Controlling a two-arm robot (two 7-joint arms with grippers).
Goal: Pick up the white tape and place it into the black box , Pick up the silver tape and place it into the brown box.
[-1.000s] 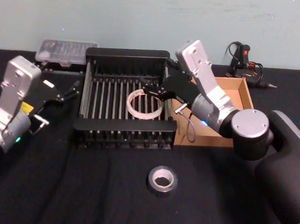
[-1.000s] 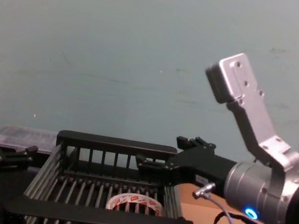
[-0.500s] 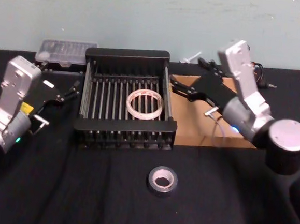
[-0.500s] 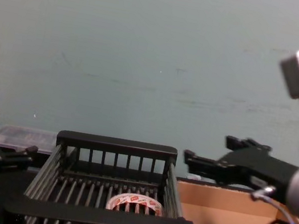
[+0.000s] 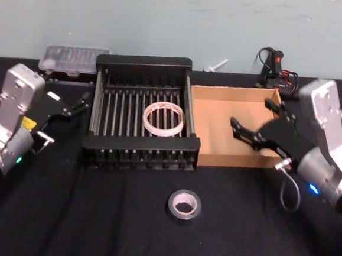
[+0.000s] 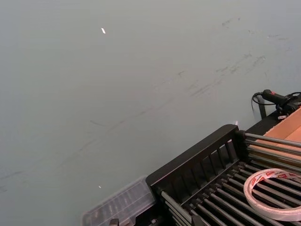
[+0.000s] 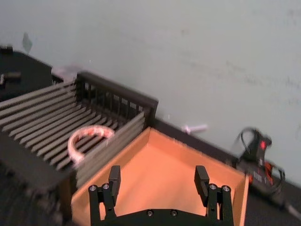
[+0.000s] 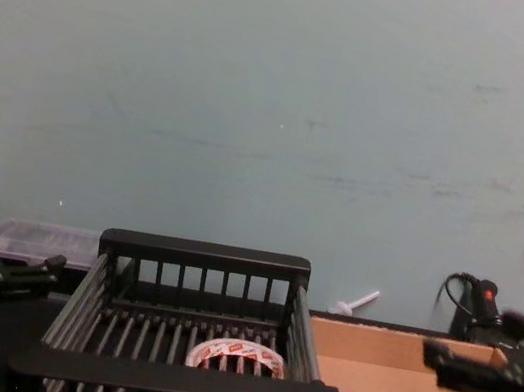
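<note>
Two boxes sit side by side, touching, on our black cloth table (image 5: 93, 217): the black box (image 5: 146, 62), a crate of slatted bars with thick flat rims, and to its right the brown box (image 5: 210, 116), a shallow tan cardboard tray. Flat on the crate's barred floor lies the white tape (image 5: 164, 118), a thin hollow ring with red print. On the bare cloth nearer us rests the silver tape (image 5: 184, 205), a dull grey roll with a paler core. Our right gripper (image 5: 246, 133) hovers over the cardboard tray, fingers spread and holding nothing. Our left gripper (image 5: 80, 102) waits left of the crate, its dark fingers parted and free.
</note>
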